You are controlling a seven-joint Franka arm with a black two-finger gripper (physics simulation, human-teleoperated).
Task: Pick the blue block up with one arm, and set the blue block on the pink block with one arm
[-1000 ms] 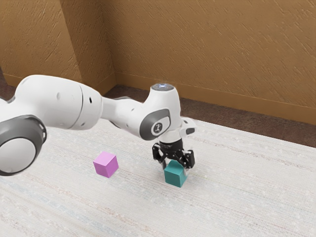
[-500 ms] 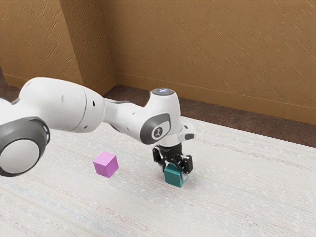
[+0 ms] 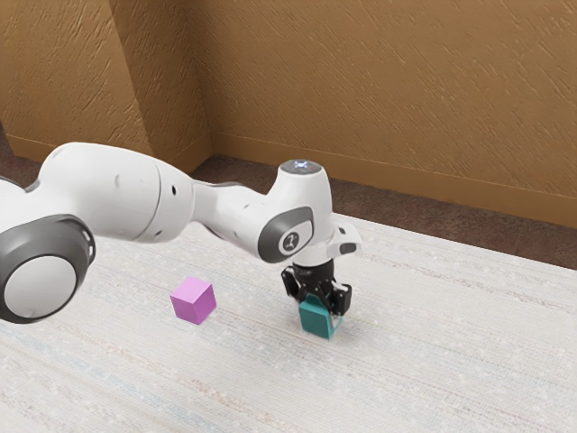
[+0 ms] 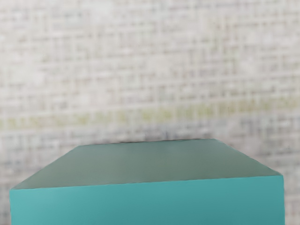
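Pale woven table (image 3: pixel 451 352), brown walls (image 3: pixel 379 81) behind. My gripper (image 3: pixel 317 307) is clamped on the blue block (image 3: pixel 315 322), which is teal-toned, with one finger on each side. The block sits on the table under my hand (image 4: pixel 150 187). The pink block (image 3: pixel 193 300) is well apart, toward the exterior view's left.

Simulated room with tan textured walls (image 3: pixel 406 81) and pale tabletop (image 3: pixel 451 361).
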